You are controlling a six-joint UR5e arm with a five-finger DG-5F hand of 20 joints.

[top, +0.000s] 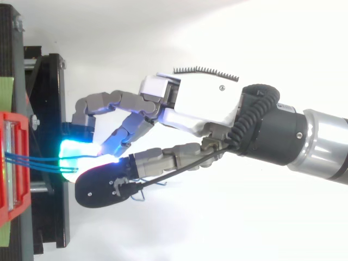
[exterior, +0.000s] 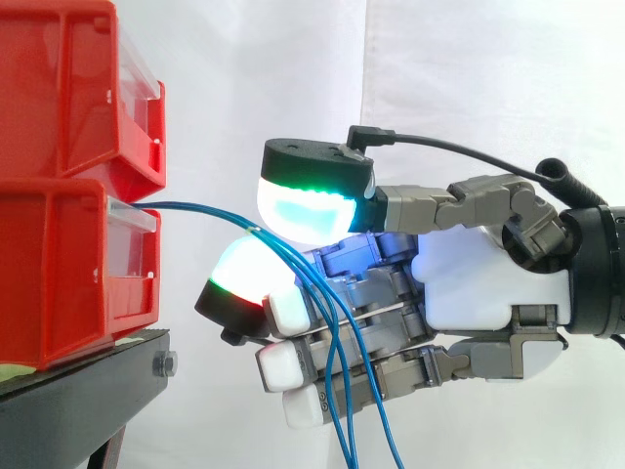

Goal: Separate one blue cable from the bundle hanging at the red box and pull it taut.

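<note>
1. Several blue cables (exterior: pixel 186 205) leave the lower red box (exterior: pixel 59 274) at mid-left, run level to the robot hand (exterior: pixel 479 274) at centre, then hang off the bottom edge.
2. On the robot hand, two glowing pads (exterior: pixel 308 205) are pressed together on the strands where they bend. How many strands sit in that pinch I cannot tell.
3. The strands look thin, light and limp, probably slick, and likely to cling together. The best hold is probably on a single strand, pad to pad, between box and bend.

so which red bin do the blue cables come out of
The lower bin: the blue cables leave its front; the upper bin shows none.
</note>
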